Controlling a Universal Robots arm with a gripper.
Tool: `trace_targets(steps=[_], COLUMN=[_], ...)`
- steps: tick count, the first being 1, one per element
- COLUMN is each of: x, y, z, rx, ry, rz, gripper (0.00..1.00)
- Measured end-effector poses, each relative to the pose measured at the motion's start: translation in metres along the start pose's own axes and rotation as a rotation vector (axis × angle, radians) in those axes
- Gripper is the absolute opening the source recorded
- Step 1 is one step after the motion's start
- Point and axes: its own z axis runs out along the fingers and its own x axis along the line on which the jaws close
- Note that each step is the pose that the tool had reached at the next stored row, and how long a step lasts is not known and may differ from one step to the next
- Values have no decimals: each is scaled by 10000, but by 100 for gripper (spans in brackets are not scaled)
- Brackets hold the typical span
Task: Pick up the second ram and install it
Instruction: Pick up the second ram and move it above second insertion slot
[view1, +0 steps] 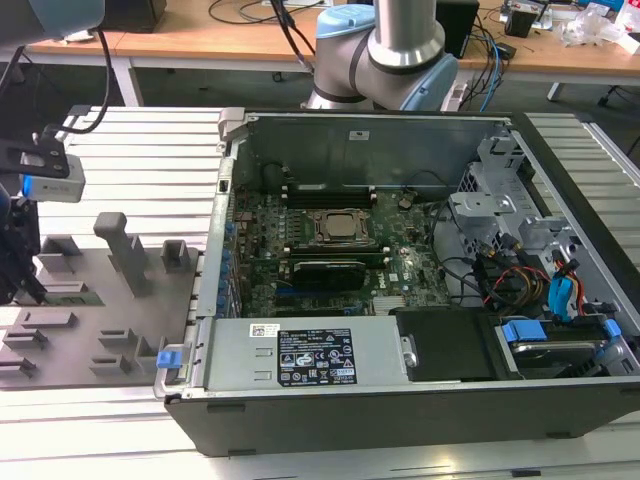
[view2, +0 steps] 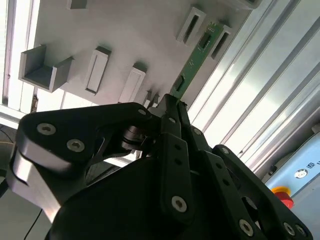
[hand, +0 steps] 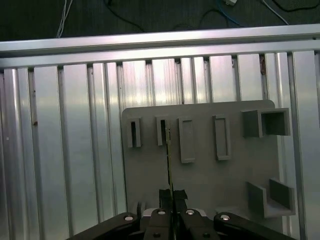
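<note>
The second ram is a thin green strip with dark chips, and my gripper is shut on one end of it. In the first wrist view the ram shows edge-on, running from the gripper toward a slot of the grey tray. Whether its far end still touches the tray I cannot tell. In the exterior view the gripper hangs over the tray at that view's far left, well apart from the motherboard in the open computer case.
The open case stands at the exterior view's middle and right, with cables, drive cages and a blue latch at its near corner. Upright grey holders stick up from the tray. Ribbed aluminium table surrounds it.
</note>
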Motion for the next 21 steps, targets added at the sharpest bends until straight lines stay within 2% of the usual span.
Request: trace_targets(steps=[3, 5, 13, 21], x=[-1, -2, -5, -7], y=[1, 3, 7, 10], z=[-38, -111, -291, -417], rx=[0, 0, 0, 0], ry=[0, 0, 0, -1], rz=[0, 0, 0, 0], gripper=[13, 13, 13, 13])
